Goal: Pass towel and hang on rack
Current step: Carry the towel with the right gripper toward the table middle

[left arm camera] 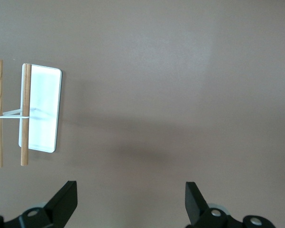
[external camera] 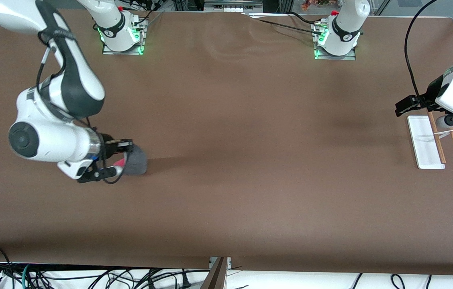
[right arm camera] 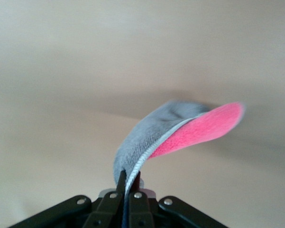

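Note:
The towel [external camera: 135, 160] is a small dark grey cloth with a pink-red underside, at the right arm's end of the table. My right gripper [external camera: 127, 154] is shut on its edge. In the right wrist view the towel [right arm camera: 170, 133] curls up off the table from between the closed fingers, light edging and pink face showing. The rack [external camera: 427, 142], a white flat base with two brown rods [external camera: 436, 136], stands at the left arm's end. My left gripper [external camera: 405, 106] hangs open high above the table, to one side of the rack. The left wrist view shows the rack [left arm camera: 40, 111] off to one side of the wide-apart fingers [left arm camera: 66, 202].
The brown table top stretches between the two arms with nothing on it. Cables hang along the table's front edge [external camera: 90, 277]. The two arm bases [external camera: 122, 36] stand at the table's edge farthest from the front camera.

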`<action>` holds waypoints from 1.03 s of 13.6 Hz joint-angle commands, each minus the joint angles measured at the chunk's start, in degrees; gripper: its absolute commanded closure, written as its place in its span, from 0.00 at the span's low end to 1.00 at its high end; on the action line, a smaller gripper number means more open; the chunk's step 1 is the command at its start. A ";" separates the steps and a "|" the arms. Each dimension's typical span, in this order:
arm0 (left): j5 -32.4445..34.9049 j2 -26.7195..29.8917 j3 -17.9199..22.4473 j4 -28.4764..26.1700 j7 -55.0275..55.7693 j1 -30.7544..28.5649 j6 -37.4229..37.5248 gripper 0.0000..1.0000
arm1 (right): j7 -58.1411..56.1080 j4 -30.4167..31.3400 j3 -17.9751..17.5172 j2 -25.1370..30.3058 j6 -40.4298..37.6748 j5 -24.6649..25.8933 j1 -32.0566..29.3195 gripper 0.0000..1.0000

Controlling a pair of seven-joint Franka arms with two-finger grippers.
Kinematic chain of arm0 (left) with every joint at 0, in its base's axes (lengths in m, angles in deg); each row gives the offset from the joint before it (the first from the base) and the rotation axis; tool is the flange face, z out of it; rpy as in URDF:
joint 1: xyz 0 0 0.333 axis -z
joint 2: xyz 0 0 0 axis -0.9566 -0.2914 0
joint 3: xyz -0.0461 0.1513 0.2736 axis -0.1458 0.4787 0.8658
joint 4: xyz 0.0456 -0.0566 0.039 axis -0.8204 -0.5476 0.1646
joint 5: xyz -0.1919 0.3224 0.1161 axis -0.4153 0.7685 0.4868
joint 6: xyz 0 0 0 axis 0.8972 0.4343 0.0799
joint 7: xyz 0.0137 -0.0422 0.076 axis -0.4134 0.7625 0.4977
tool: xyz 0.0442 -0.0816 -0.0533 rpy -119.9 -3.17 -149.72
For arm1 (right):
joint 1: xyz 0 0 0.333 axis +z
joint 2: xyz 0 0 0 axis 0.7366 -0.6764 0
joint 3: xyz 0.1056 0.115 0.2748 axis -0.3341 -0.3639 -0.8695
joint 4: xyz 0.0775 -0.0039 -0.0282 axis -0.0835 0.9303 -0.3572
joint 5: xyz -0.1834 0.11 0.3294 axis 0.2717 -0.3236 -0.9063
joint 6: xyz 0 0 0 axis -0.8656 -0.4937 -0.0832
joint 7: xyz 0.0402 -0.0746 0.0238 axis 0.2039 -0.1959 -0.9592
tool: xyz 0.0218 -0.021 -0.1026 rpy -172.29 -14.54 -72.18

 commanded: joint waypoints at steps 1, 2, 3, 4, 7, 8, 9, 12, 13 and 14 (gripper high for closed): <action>-0.94 -0.42 -0.02 0.84 -0.39 -0.29 0.28 0.00 | 6.90 -3.24 -4.42 -0.84 0.26 1.96 2.74 1.00; -0.94 -0.42 -0.02 0.84 -0.39 -0.38 0.28 0.00 | 7.35 -3.68 -4.61 -0.84 1.23 2.58 4.94 1.00; -0.94 -0.42 -0.02 0.84 -0.39 -0.38 0.28 0.00 | 7.35 -3.86 -4.70 -0.84 2.37 2.59 6.79 1.00; -0.94 -0.42 -0.02 0.84 -0.39 -0.38 0.28 0.00 | 7.44 -3.86 -4.78 -0.75 3.25 2.85 8.81 1.00; -0.94 -0.42 -0.02 0.85 -0.48 -0.38 0.28 0.00 | 7.53 -6.04 -4.43 -0.66 4.31 6.53 15.31 1.00; -0.94 -0.42 -0.02 0.84 -0.48 -0.38 0.28 0.00 | 8.14 -7.02 -4.35 -0.92 4.49 7.42 17.59 1.00; -0.94 -0.42 0.07 0.93 -0.57 -0.64 0.28 0.00 | 10.41 -7.29 -4.35 -1.10 5.44 7.69 18.75 1.00; -0.94 -0.33 -0.02 0.93 -0.57 -0.91 0.28 0.00 | 15.69 -8.42 -4.26 -1.10 6.86 8.38 21.82 1.00; -0.94 -0.33 0.07 0.93 -0.65 -1.08 0.28 0.00 | 18.75 -9.04 -4.26 -1.10 6.95 10.13 23.05 1.00; -1.03 -0.42 0.07 0.93 -0.66 -1.34 0.28 0.00 | 22.52 -9.92 -4.34 -1.36 7.12 11.19 24.20 1.00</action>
